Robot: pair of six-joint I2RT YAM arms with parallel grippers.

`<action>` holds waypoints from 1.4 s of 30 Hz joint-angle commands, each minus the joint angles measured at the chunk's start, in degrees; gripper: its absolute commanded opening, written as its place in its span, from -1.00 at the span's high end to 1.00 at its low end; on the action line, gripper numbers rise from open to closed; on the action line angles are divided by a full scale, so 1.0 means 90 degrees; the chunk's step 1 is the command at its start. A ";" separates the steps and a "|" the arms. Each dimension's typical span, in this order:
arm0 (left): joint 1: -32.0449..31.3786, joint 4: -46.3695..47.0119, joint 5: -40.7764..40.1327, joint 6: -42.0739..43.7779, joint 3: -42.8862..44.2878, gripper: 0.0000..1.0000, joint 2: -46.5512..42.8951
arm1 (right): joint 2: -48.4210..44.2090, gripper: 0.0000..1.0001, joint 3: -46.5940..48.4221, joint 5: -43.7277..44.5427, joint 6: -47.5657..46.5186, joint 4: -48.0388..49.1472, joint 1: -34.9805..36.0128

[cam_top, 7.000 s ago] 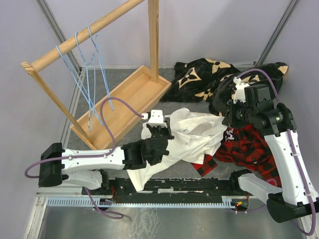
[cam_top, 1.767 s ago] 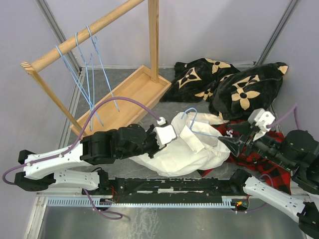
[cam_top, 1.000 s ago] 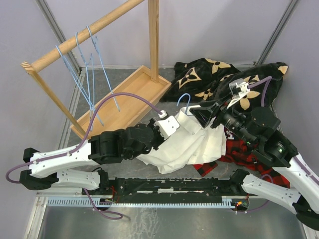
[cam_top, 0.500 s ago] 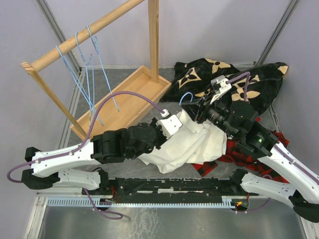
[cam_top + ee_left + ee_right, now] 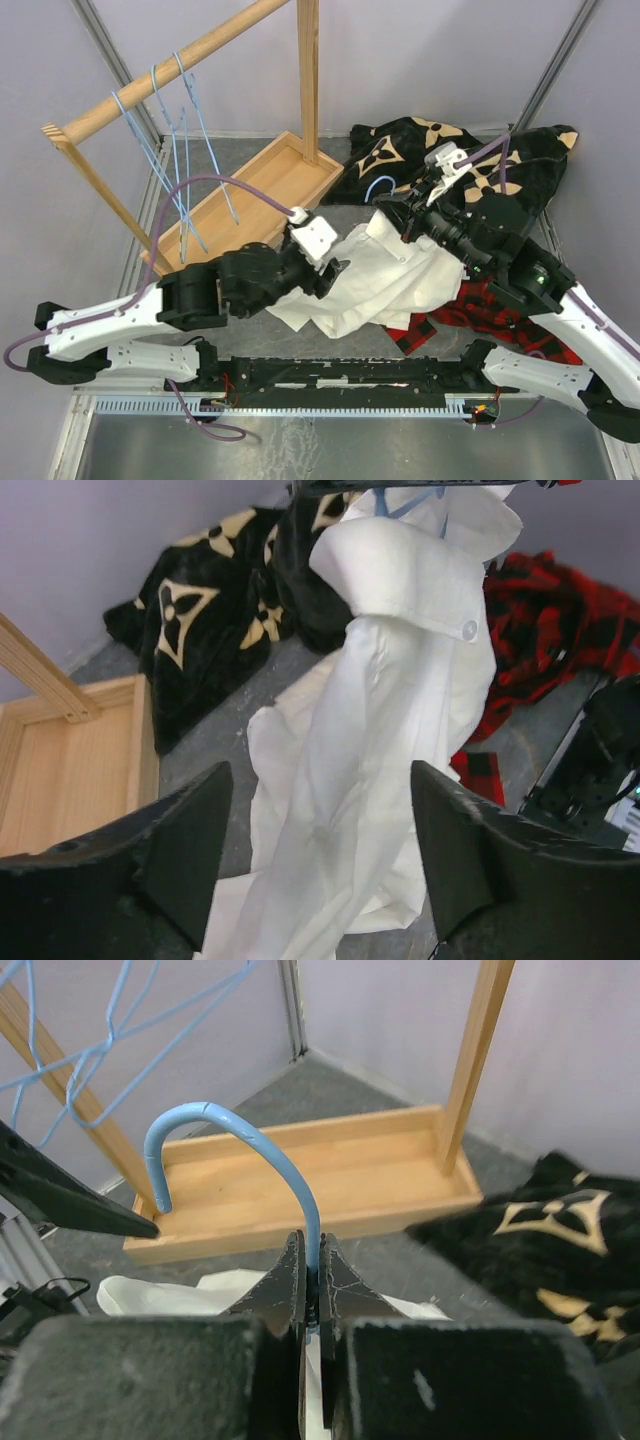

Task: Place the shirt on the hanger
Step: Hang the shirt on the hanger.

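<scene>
1. Two wooden uprights and a slanted rail make up the rack [image 5: 250, 190] at far left. Its tray base sits on the grey table [image 5: 245, 148], and three spare hangers [image 5: 182, 130] hang from the rail.
2. Heaped at far right is the black flowered blanket [image 5: 400, 150].
3. Draped from its collar, the shirt [image 5: 370, 280] hangs between the two arms, its lower folds pooled on the table.
4. Under the right arm lies the plaid garment [image 5: 500, 310], touching the shirt's edge.
5. Spread wide, the left gripper [image 5: 320, 860] holds nothing; the shirt hangs just ahead of its fingers.
6. Pressed tight together, the jaws of the right gripper [image 5: 311, 1260] pinch the hanger's neck.
7. The hook of the hanger [image 5: 260, 1135] shows, curving above that gripper, and parts of its frame show at the collar; the rest is hidden in the shirt.
</scene>
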 commanded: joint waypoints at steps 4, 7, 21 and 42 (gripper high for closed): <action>0.0018 0.1142 -0.0625 -0.0429 -0.0239 -0.75 -0.1093 | 0.0250 1.00 0.1781 0.0430 -0.1705 -0.0466 -0.0007; 0.0018 0.1350 -0.0893 -0.0496 -0.0599 -0.79 -0.1322 | 0.0389 1.00 0.2331 0.0608 -0.1953 -0.0663 -0.0006; 0.0018 0.2247 -0.1253 -0.0709 -0.1961 -0.80 -0.1405 | 0.0908 1.00 0.3732 0.1011 -0.1858 -0.0908 -0.0006; 0.0018 0.1978 -0.2367 -0.1123 -0.2645 0.93 -0.1638 | 0.0597 1.00 0.4046 0.0699 -0.1963 -0.1125 -0.0006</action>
